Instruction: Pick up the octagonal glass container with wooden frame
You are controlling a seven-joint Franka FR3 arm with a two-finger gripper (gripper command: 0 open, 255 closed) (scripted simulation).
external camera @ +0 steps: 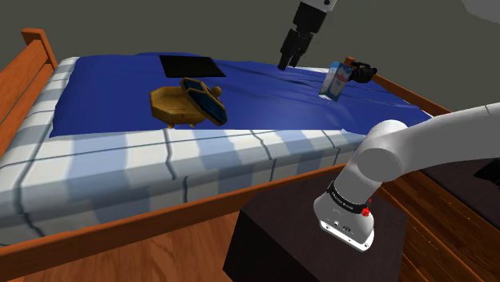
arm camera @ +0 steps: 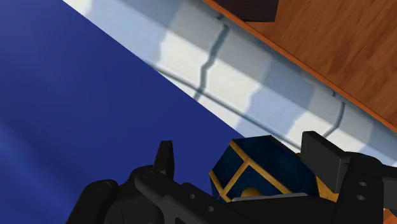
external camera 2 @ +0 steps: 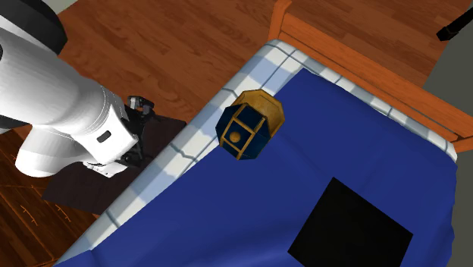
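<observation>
Navy panes in a tan wooden frame: the container [external camera: 188, 102] stands upright with its lid tilted open on the blue blanket [external camera: 264, 104], near the bed's striped edge.
Its eight-sided base is a plain tan, shallow like a tray, and thin tan ribs split the dark, flat panes; a small gold knob sits on one face in the second exterior view. The gripper [external camera: 288, 60] hangs above the container, and its black fingers [arm camera: 324, 156] stand spread with nothing between them touching. A white and blue carton [external camera: 336, 80] stands upright on the blanket; its print is too small to read. A flat black square [external camera: 191, 66] lies behind the container. The mattress [external camera: 200, 160] is checked white and grey; the bed frame [external camera: 32, 72] is orange wood.
</observation>
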